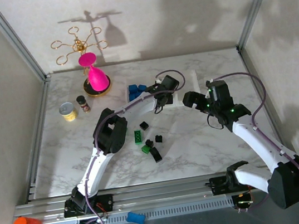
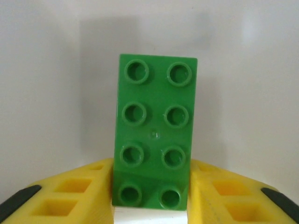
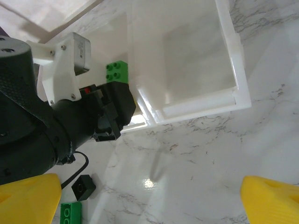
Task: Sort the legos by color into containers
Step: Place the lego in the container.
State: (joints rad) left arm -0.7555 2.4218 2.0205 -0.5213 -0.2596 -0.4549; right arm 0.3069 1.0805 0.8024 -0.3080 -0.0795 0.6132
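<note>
Table: you are looking down on a white marble tabletop point(image 1: 210, 142), with both arms reaching out over its middle.

Tray: a clear, whitish tray point(image 3: 236, 60) of joined square compartments lies at the far middle of the table. One end compartment sits just ahead of your right gripper.

Right gripper: your right gripper point(image 3: 149, 200) has its yellow fingers spread wide and grips nothing. It hangs over bare marble, just short of the tray.

Left gripper: your left gripper point(image 2: 150, 200) is letting go of a green brick, its yellow fingers still beside the brick's two long sides at the near end. It is at the tray, beside the end compartment's wall.

Green brick: the green brick point(image 2: 154, 126) is two studs by four, with its studs facing the left wrist camera and a pale surface behind. You cannot tell whether it touches the tray floor.

Blue bricks: a small cluster of blue bricks point(image 1: 135, 90) is at the tray's left end, just left of your left gripper.

Loose bricks: two green and several black loose bricks point(image 1: 143, 126) lie on the marble on the near side of the tray, close together beside your left arm.
</note>
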